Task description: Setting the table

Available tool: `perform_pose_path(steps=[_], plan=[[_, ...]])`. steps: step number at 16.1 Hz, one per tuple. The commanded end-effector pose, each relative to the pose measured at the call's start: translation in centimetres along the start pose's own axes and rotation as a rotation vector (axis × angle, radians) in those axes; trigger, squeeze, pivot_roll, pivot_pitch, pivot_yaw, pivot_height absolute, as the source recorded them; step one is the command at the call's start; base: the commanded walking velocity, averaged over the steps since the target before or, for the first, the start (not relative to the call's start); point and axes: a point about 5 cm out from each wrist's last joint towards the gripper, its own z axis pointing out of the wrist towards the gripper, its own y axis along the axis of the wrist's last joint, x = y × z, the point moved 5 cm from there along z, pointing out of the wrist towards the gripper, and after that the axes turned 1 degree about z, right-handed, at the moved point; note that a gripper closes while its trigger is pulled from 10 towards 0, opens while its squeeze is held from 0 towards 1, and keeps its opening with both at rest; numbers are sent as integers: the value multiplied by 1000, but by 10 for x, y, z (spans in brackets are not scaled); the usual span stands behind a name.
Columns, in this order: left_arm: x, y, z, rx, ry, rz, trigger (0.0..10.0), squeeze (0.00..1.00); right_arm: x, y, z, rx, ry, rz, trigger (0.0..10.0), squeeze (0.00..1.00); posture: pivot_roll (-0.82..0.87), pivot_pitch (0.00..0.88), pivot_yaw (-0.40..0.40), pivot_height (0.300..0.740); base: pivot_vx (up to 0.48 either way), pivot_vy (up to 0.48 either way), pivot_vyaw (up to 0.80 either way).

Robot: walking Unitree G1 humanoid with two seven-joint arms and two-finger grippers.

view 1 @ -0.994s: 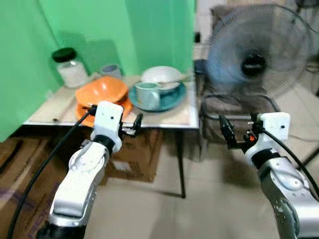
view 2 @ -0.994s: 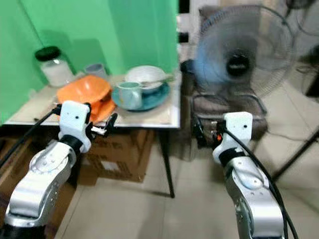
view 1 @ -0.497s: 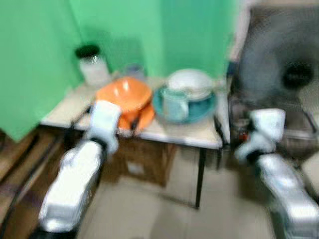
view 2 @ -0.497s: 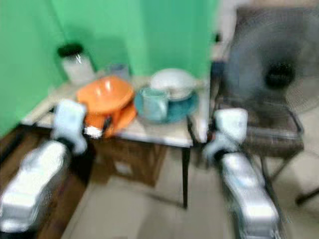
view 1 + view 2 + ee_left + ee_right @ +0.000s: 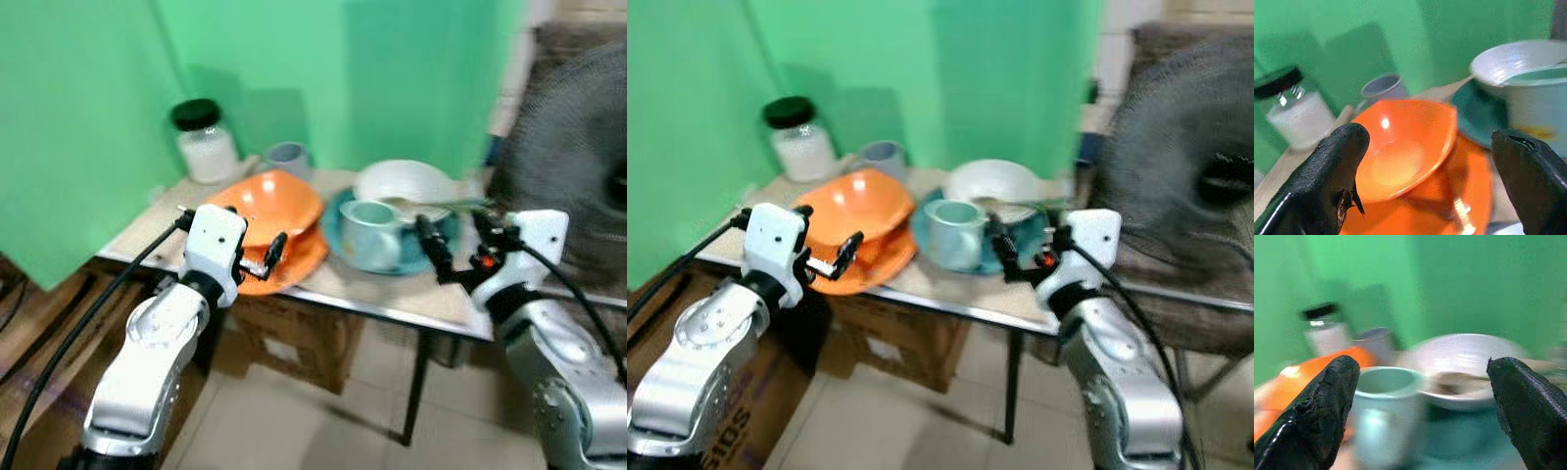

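We can read only part of a print on the cardboard box [image 5: 745, 411] under the table [image 5: 392, 299], something like "SIOS". On the table's left half an orange bowl [image 5: 269, 204] sits on an orange plate [image 5: 294, 264]; toward the right edge a pale mug [image 5: 370, 235] and white bowl [image 5: 404, 183] stand on a teal plate [image 5: 431, 257]. A black-lidded jar [image 5: 206, 142] and grey cup [image 5: 287, 157] occupy the back left corner (against the green backdrop [image 5: 343, 69]). Our left gripper [image 5: 263, 259] hangs spread at the front edge before the orange plate; our right gripper [image 5: 458, 247], also spread, faces the mug. A fan [image 5: 578, 166] stands right.
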Motion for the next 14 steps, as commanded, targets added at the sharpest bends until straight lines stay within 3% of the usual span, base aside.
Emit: perform_pose_path(steps=[1, 5, 8, 9, 10, 12, 14], plan=[[-4, 0, 0, 1, -24, 5, 10000, 0, 2, 5, 0, -18, 33, 13, 10000, 1000, 5, 0, 89, 740, 0, 0, 0], [-28, -9, -9, 43, -196, -5, 10000, 0, 19, -6, 8, 126, 173, 38, 10000, 1000, 24, 0, 45, 740, 0, 0, 0], [-36, -8, -17, 45, -289, -29, 10000, 0, 20, -12, 15, 181, 178, 33, 10000, 1000, 46, 0, 19, 740, 0, 0, 0], [-38, -8, -19, 50, -316, -32, 10000, 0, 21, -16, 17, 209, 182, 34, 10000, 788, 51, 0, 16, 740, 0, 0, 0], [-42, -9, -22, 60, -346, -27, 10000, 0, 21, -27, 19, 264, 182, 6, 10000, 0, 53, 0, 16, 740, 0, 0, 0], [-44, -10, -24, 64, -359, -24, 10000, 0, 0, -43, 26, 351, 42, -20, 10000, 0, 57, 0, 16, 740, 0, 0, 0], [-44, -10, -26, 66, -369, -17, 10000, 0, -2, -32, 31, 304, 25, -4, 10000, 0, 57, 0, 20, 740, 0, 0, 0]])
